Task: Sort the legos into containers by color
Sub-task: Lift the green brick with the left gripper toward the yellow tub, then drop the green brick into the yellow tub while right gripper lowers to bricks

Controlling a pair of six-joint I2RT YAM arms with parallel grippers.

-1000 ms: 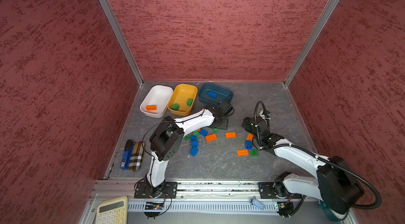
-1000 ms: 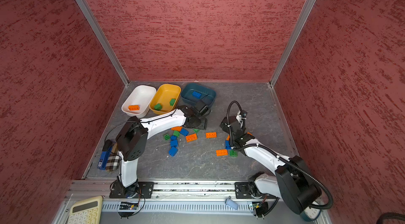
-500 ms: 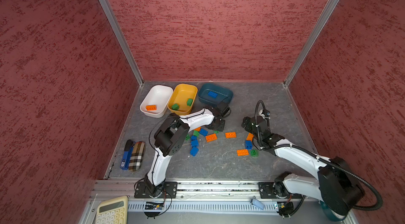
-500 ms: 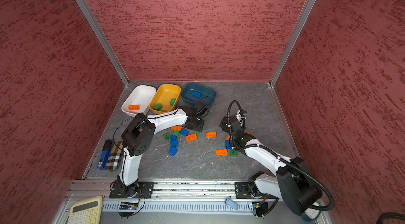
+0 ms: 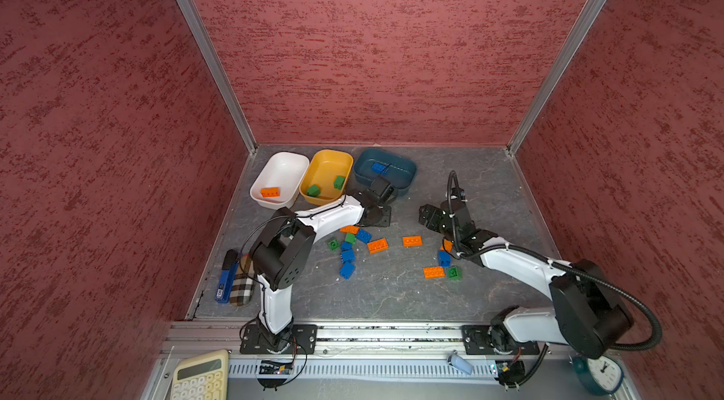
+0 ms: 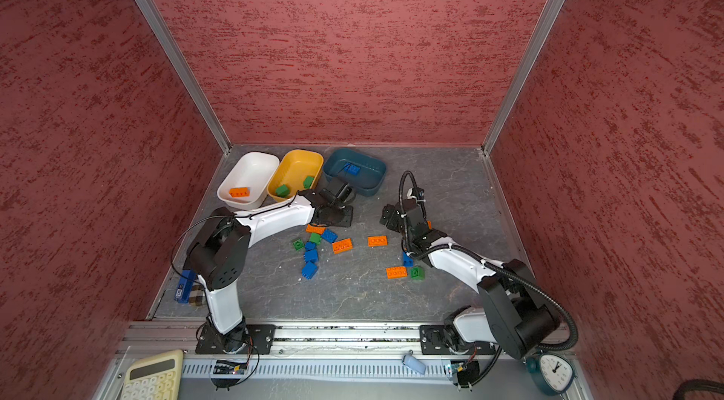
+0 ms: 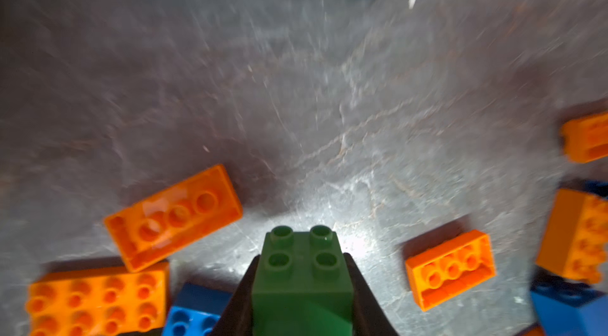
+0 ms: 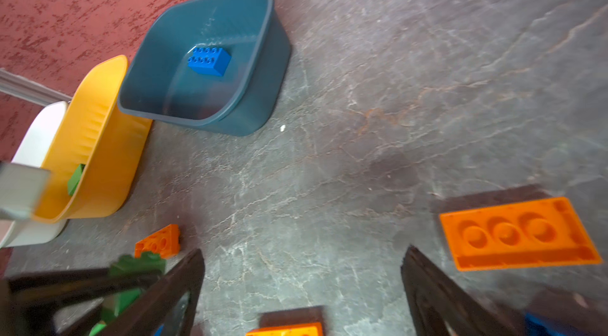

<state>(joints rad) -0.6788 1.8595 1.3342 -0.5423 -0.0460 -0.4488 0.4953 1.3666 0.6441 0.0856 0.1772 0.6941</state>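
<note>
My left gripper [image 7: 302,285] is shut on a chunky green lego [image 7: 302,272], held just above the table near the teal container [image 5: 405,178]. In both top views that gripper [image 5: 378,214] [image 6: 333,214] hides the brick. My right gripper [image 5: 425,218] [image 8: 302,285] stands open over bare table, beside a flat orange lego [image 8: 516,232]. The white container [image 5: 290,167] holds an orange brick, the yellow container [image 5: 327,167] two green ones, the teal one a blue brick [image 8: 209,59]. Loose orange, blue and green legos [image 5: 347,257] lie mid-table.
A blue stapler [image 5: 225,276] and a plaid pouch [image 5: 243,284] lie by the left wall. A calculator [image 5: 200,376] and a clock [image 5: 599,374] sit in front of the arm rail. Red walls close in three sides.
The left gripper has moved a little to the left and closed on the green brick. The right arm has shifted a little to the left and turned.
</note>
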